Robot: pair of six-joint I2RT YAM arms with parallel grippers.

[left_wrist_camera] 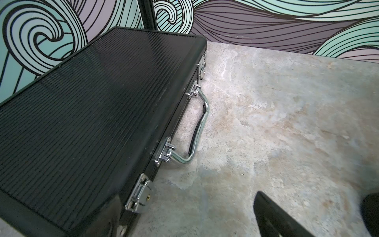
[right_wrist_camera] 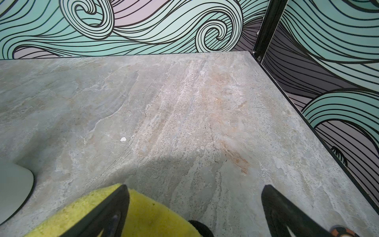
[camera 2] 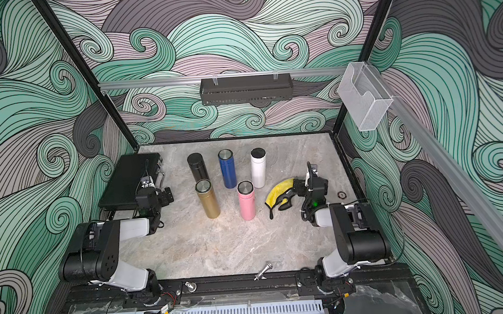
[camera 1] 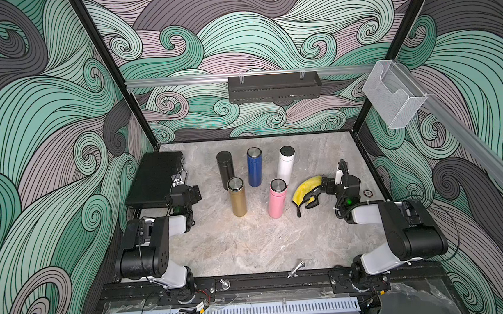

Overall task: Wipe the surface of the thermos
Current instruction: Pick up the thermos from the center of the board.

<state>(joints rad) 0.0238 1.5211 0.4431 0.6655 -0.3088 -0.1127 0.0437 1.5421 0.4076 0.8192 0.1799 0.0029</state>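
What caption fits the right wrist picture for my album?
Open right gripper, one finger over the yellow cloth, above the stone-patterned table.

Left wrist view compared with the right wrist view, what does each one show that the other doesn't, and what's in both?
Only the left wrist view shows the black case, lying closed on the tabletop with its chrome handle and a latch. Only the right wrist view shows the yellow cloth, with one finger of the open right gripper in front of it, and the tabletop's far corner. Both show the stone-patterned tabletop and the swirl-patterned wall.
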